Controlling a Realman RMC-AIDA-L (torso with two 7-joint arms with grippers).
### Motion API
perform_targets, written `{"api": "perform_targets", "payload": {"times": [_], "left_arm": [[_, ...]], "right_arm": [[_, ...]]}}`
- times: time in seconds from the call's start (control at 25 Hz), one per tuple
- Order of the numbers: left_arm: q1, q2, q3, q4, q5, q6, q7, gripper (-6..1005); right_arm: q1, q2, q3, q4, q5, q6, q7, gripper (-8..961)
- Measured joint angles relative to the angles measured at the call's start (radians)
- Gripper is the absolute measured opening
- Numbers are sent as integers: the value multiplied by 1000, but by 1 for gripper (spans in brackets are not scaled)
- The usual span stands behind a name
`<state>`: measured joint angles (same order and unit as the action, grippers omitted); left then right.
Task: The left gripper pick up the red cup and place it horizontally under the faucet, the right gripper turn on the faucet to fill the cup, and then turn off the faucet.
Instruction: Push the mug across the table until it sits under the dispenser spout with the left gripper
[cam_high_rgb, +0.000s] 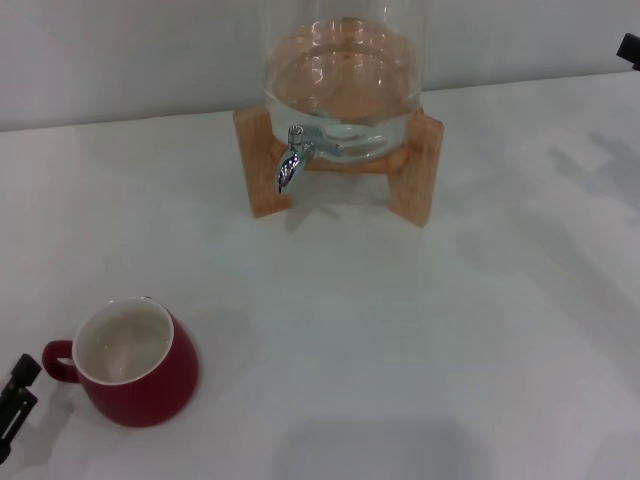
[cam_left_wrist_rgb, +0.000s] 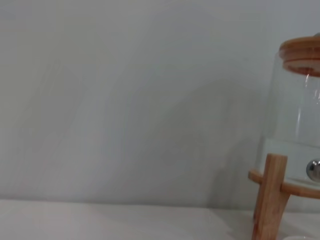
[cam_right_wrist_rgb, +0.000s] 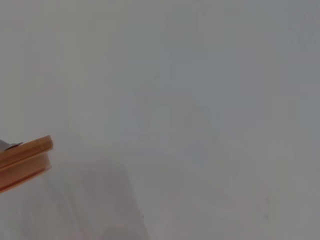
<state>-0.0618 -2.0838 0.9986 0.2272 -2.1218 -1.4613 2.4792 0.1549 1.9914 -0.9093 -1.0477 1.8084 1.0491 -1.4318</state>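
Observation:
The red cup (cam_high_rgb: 135, 365) stands upright on the white table at the near left, off-white inside, its handle pointing left. The left gripper (cam_high_rgb: 14, 405) shows as a black tip at the lower left edge of the head view, just left of the cup's handle. The chrome faucet (cam_high_rgb: 293, 158) sticks out of the front of the clear glass jar (cam_high_rgb: 342, 75), which holds water; a bit of the faucet shows in the left wrist view (cam_left_wrist_rgb: 314, 170). The right gripper (cam_high_rgb: 629, 48) shows only as a black tip at the upper right edge, far from the faucet.
The jar rests on a wooden stand (cam_high_rgb: 413, 167) at the back middle of the white table (cam_high_rgb: 400, 330). The stand's leg (cam_left_wrist_rgb: 270, 197) and the jar's wooden lid (cam_left_wrist_rgb: 302, 50) show in the left wrist view. The lid's edge (cam_right_wrist_rgb: 25, 160) shows in the right wrist view.

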Motion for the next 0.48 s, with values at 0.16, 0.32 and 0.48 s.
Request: {"api": "perform_targets", "payload": {"times": [0.16,0.32,0.48], "left_arm": [[-12,1,1,-10,3,17,2,649],[-15,1,6,-11,6,31,3,649],[-15,1,6,-12,7,32,3,650]], "right_arm": [[0,0,0,0,0,0,0,781],[0,1,0,0,0,0,0,781],[0,1,1,0,0,0,1,781]]}}
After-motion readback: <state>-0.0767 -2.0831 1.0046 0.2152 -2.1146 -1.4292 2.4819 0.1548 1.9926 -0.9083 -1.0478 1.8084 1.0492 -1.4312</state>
